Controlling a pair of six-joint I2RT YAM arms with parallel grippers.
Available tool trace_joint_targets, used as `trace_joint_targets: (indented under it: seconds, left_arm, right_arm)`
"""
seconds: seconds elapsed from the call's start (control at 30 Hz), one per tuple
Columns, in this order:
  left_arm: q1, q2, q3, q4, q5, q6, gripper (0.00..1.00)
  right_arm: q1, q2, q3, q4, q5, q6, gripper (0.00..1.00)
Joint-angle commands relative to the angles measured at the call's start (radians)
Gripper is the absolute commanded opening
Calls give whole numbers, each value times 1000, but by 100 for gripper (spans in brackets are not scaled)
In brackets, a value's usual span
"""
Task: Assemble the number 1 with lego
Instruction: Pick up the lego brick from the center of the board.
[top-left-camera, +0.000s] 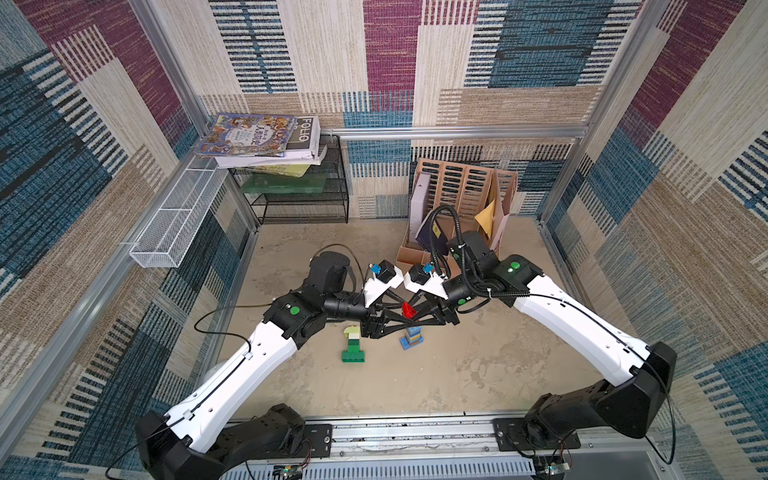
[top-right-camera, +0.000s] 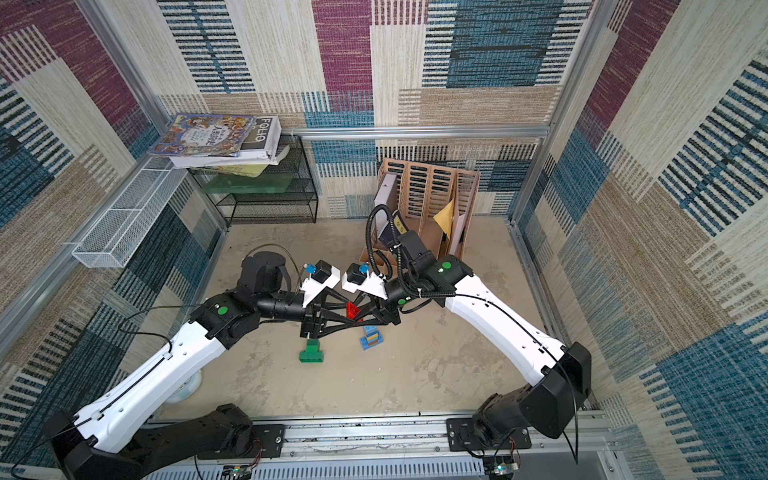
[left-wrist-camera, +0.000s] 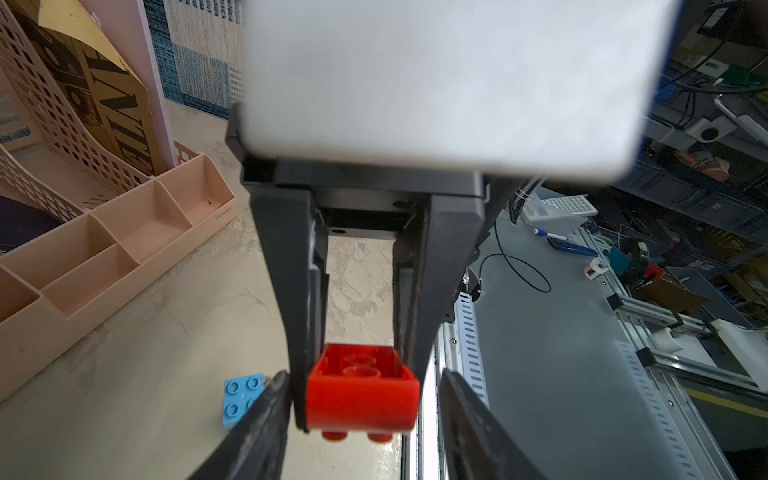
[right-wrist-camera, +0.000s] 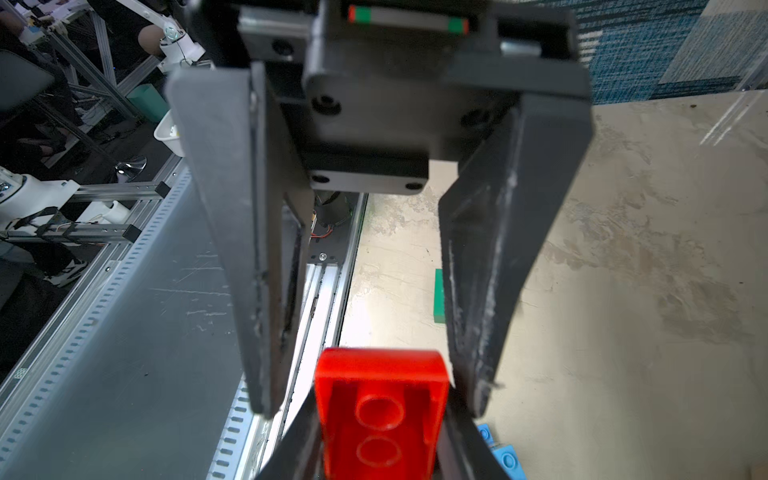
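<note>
Nearest the base, a green stack (top-left-camera: 353, 348) of lego rests on the table (top-left-camera: 457, 382), with a blue stack (top-left-camera: 411, 337) beside it; neither arm touches them. Above them, the right gripper (left-wrist-camera: 359, 388) is clamped on a red brick (top-left-camera: 408, 310) and presents it in mid-air. The left gripper (right-wrist-camera: 374, 401) faces it, jaws apart and straddling the brick, evidently for a transfer or regrip. Farther back stands a file organiser (top-left-camera: 461, 195).
</note>
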Motion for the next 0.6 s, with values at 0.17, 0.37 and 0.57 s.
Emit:
trace_joint_targets:
  seconds: [0.17, 0.37, 0.57]
  left_arm:
    - [1, -8, -17, 61, 34, -23, 47]
    - [0, -21, -25, 83, 35, -30, 50]
    - [1, -34, -35, 87, 31, -31, 56]
  right_arm:
    - [10, 10, 10, 30, -34, 16, 19]
    - [14, 18, 5, 12, -24, 14, 18]
    - [12, 15, -4, 1, -10, 12, 17]
